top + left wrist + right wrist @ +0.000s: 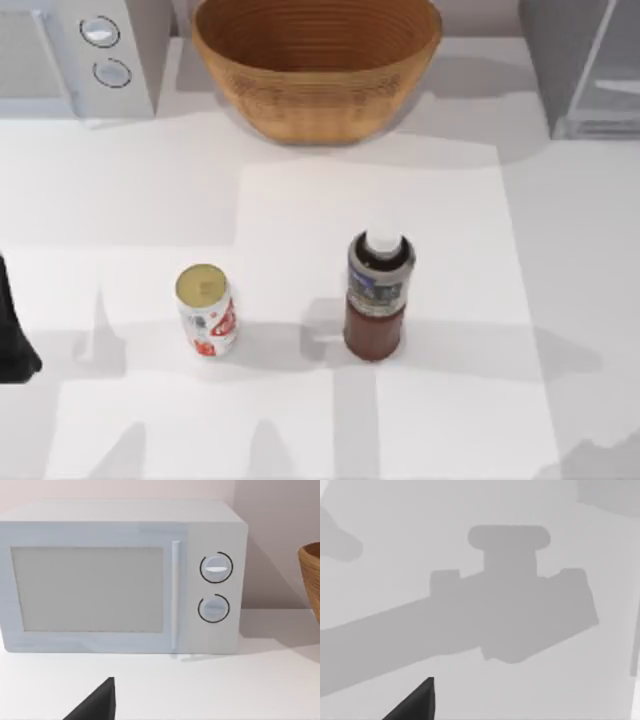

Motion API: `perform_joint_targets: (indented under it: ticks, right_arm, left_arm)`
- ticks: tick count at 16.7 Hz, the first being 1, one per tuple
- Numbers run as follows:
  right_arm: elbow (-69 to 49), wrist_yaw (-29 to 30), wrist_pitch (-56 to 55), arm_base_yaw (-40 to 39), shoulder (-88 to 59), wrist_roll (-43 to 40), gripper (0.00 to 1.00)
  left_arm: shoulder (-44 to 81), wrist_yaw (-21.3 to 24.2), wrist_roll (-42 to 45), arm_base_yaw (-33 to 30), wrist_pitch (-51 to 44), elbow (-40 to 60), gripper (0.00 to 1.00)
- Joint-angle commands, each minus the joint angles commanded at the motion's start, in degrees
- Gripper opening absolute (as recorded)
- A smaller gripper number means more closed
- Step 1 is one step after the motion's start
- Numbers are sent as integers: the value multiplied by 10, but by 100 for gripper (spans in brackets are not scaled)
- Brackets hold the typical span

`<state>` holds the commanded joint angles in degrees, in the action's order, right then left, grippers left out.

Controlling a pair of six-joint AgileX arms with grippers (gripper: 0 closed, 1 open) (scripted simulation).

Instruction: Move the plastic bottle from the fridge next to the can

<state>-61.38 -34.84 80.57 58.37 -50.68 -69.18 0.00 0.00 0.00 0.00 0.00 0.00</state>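
Note:
The plastic bottle (379,296) stands upright on the white table, near the middle, with its white cap up and dark drink inside. To its left, a short gap away, stands the can (207,310), white with red markings and a gold top. The grey fridge (552,55) is at the back right corner, its lighter door panel (612,75) beside it. My left arm (14,335) rests at the left edge of the table, away from both drinks. A dark bit of my left gripper (97,704) faces the microwave. A dark bit of my right gripper (417,702) hangs over bare table.
A white microwave (75,55) with two round dials (216,568) stands at the back left. A woven wooden basket (316,60) sits at the back centre. In the right wrist view an arm's shadow (510,615) lies across the table.

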Motion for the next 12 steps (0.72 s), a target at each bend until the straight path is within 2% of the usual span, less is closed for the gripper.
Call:
perform_joint_targets:
  ticks: [3, 6, 9, 12]
  right_arm:
    - [-52, -72, 6, 170, -196, -191, 100]
    - [-95, -129, 14, 312, -356, -332, 100]
    - [-125, -169, 22, 403, -465, -420, 100]
    - [-142, -192, 30, 447, -522, -460, 100]
  left_arm:
    - [0, 0, 0, 0, 0, 0, 100]
    - [0, 0, 0, 0, 0, 0, 100]
    - [0, 0, 0, 0, 0, 0, 100]
    - [0, 0, 0, 0, 0, 0, 100]
